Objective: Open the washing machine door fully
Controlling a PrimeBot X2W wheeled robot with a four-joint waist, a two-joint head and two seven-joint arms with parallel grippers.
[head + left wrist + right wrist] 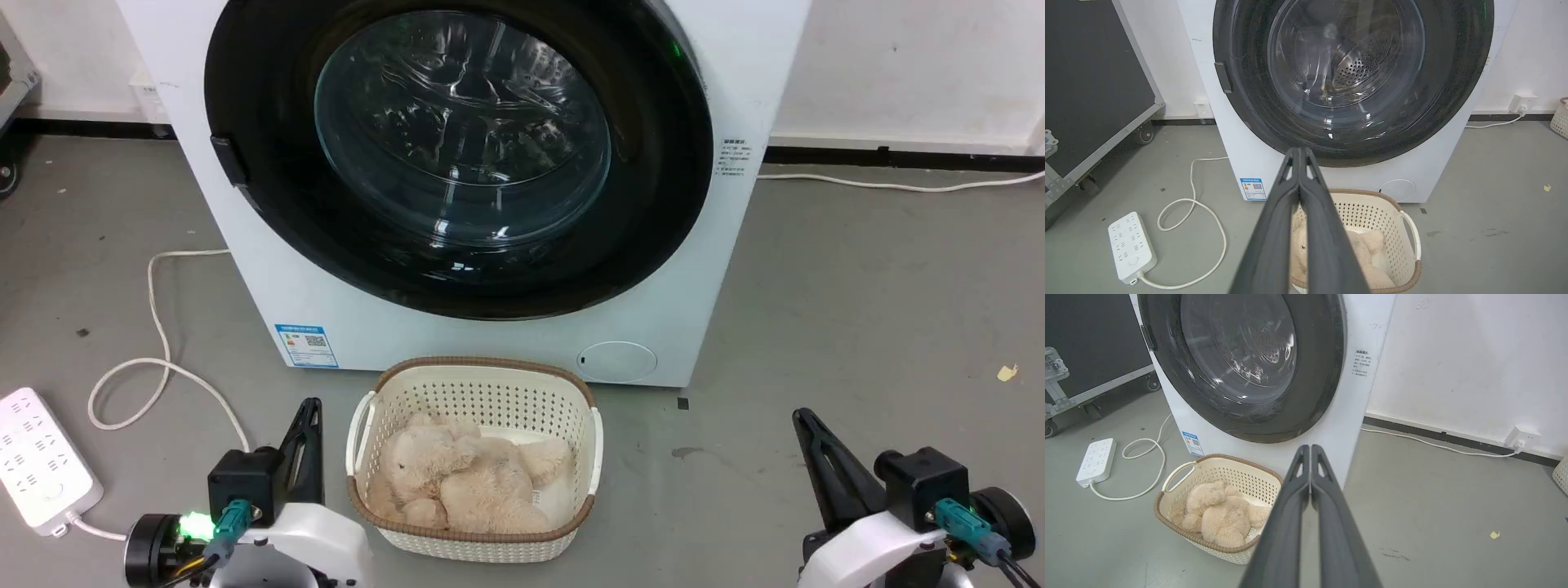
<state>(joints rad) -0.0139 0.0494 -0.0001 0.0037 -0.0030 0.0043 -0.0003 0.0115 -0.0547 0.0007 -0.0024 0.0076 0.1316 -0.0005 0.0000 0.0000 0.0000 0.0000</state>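
Head view is showing the washing machine door (461, 147) lying shut on the white machine front (490, 335), just behind a cream basket (478, 369) holding a plush bear (465, 482). The left gripper (1299, 151) and the right gripper (1310, 447) are hanging low on either side of the basket, well apart from the door, fingers pressed together, empty.

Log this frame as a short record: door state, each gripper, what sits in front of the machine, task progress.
door: washing machine door closed against the white front
tab: dark tab on the door's left edge in the head view
left: left gripper shut, empty, clear of the door
right: right gripper shut, empty, clear of the door
floor: basket with a plush toy, just before the machine
progress: door not yet opened
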